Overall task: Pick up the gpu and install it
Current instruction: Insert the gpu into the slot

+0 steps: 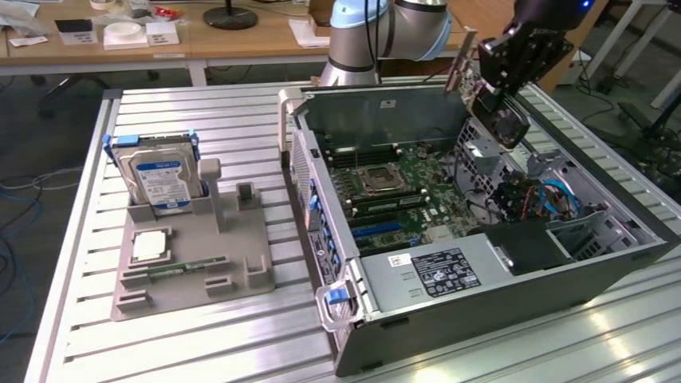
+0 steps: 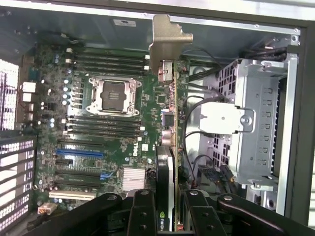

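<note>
Robot arm (image 1: 368,36) made of thick, silvery-grey cylindrical segments, with a pale blue cap (image 1: 356,12) on one joint. The wrist end is black and carries a small glowing blue light (image 1: 581,4). The pincer (image 1: 502,89) is matte black, its fingers (image 2: 141,216) built from rounded, jointed link bars dotted with small round screws.

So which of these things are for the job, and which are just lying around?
For the job: the gpu, gripped in the jaws; the open computer case; its motherboard.
Just lying around: the blue-labelled hard drive; the memory stick; the square chip; the grey holder they sit on.
</note>
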Available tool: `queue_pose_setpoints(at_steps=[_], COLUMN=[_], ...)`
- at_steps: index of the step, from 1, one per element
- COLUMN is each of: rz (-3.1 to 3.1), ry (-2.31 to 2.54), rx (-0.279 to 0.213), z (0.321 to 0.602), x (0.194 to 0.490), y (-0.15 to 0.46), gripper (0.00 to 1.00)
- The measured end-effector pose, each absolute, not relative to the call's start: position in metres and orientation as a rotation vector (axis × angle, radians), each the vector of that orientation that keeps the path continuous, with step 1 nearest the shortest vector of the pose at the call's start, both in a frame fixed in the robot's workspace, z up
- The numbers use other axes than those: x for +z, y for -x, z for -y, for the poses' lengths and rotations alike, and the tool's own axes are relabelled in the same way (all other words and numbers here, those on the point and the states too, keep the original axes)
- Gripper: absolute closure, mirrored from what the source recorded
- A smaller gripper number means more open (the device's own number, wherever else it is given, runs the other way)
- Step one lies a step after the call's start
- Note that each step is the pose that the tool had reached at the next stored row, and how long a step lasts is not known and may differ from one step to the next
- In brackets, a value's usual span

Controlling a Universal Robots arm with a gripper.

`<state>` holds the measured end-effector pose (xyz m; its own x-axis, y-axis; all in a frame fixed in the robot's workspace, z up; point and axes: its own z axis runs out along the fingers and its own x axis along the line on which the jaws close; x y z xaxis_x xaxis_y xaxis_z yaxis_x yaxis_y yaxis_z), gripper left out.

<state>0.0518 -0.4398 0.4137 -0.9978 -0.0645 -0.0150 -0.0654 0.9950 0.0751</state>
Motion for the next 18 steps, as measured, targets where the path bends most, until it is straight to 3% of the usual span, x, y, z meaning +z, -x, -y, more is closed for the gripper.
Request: queue_pose_setpoints(at_steps=[18], rz=[-3.107], ry=[0.414], rx=[0.120], z=[0.4398], x=[0.4137], y=[-0.0518], gripper=[0.73])
